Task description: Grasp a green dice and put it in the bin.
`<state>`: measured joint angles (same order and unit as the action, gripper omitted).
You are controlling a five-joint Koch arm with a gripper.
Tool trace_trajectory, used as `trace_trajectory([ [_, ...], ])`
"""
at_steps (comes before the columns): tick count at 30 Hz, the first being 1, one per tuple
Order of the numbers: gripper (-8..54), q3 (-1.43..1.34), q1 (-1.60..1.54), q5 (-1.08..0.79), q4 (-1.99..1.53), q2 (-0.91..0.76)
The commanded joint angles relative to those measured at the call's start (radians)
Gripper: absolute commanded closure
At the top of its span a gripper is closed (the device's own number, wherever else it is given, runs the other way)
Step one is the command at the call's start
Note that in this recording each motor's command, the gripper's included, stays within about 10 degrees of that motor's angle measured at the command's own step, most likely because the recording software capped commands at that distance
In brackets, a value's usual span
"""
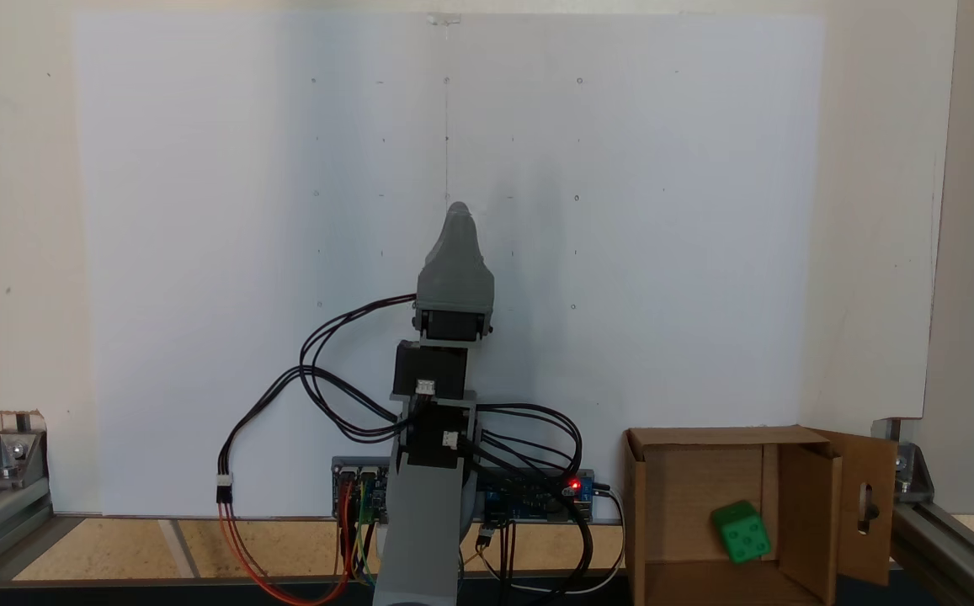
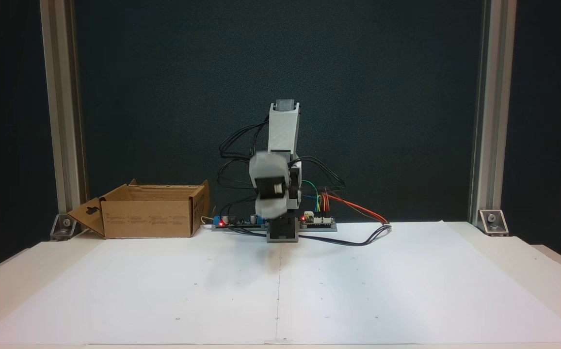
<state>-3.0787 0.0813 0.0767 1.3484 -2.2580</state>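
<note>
1. Nearest, in a fixed view, the white paper sheet point(image 2: 280, 286) covers the table up to the arm's base.
2. Behind it the Koch arm point(image 2: 282, 145) stands folded, and its gripper point(image 2: 270, 208) hangs blurred in front of the base; the jaws are partly open.
3. Beside the base lie circuit boards point(image 2: 319, 221) with red lights and looping black and coloured wires.
4. Left of the arm in that view sits the bin point(image 2: 149, 218), a brown cardboard box with a slotted flap folded outward.
5. From above, in a fixed view, the gripper point(image 1: 459, 209) points up the sheet, well apart from the bin point(image 1: 663, 505).
6. Inside the bin lies the green dice point(image 1: 741, 531), tilted, against an inner cardboard wall.
</note>
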Motion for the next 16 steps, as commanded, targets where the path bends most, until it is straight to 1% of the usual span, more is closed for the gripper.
trace_trajectory([
  [1,1.1,-0.048,0.0,-0.006,0.164,-0.112],
  [7,1.0,-0.049,-0.002,-0.008,0.382,-0.112],
  [16,1.0,-0.048,-0.003,-0.008,0.38,-0.112],
])
